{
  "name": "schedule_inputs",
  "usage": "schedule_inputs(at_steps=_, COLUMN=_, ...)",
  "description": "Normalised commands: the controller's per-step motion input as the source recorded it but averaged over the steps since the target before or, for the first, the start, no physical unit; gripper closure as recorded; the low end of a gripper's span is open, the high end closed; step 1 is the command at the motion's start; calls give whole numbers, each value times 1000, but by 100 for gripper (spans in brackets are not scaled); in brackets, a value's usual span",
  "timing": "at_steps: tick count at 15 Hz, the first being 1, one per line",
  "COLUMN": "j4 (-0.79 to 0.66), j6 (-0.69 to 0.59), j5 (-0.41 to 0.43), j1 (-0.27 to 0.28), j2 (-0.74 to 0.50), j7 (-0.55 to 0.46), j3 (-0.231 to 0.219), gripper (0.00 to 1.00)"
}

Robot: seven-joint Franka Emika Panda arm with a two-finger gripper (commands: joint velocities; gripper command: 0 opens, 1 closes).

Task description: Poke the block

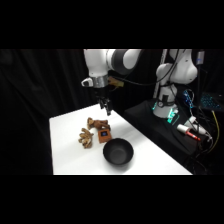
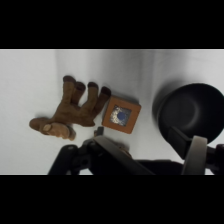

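Note:
The block (image 1: pixel 104 134) is a small reddish-brown wooden square with a dark mark and a pale-blue spot on top. It lies flat on the white table (image 1: pixel 65 160), just behind the black bowl. My gripper (image 1: pixel 105 106) hangs above the table, behind the block and clear of it, nearly over the brown toy animal. In the wrist view the block (image 2: pixel 121 115) sits near the centre, just beyond the gripper's black linkage (image 2: pixel 107 155). Nothing touches it.
A black bowl (image 1: pixel 118 152) (image 2: pixel 192 112) stands close beside the block. A brown toy animal (image 1: pixel 96 123) (image 2: pixel 82 105) and a tan lumpy cluster (image 1: pixel 86 138) (image 2: pixel 50 126) lie on its other side. The arm's base (image 1: pixel 167 100) and cluttered gear stand at the right.

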Motion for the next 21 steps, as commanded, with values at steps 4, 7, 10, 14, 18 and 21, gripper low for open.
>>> schedule_inputs(at_steps=4, j4=7, j6=-16, j5=6, j1=-23, j2=-15, j7=1, j3=24, gripper=0)
schedule_inputs(at_steps=7, j4=23, j6=-26, j5=22, j1=-24, j2=-40, j7=-8, j3=26, gripper=0)
schedule_inputs(at_steps=10, j4=29, j6=63, j5=43, j1=-25, j2=-7, j7=-18, j3=27, gripper=0)
schedule_inputs(at_steps=14, j4=44, j6=192, j5=51, j1=-25, j2=97, j7=5, j3=29, gripper=0)
schedule_inputs(at_steps=18, j4=87, j6=201, j5=32, j1=-21, j2=193, j7=50, j3=32, gripper=0)
schedule_inputs(at_steps=21, j4=101, j6=189, j5=11, j1=-8, j2=191, j7=104, j3=37, gripper=34)
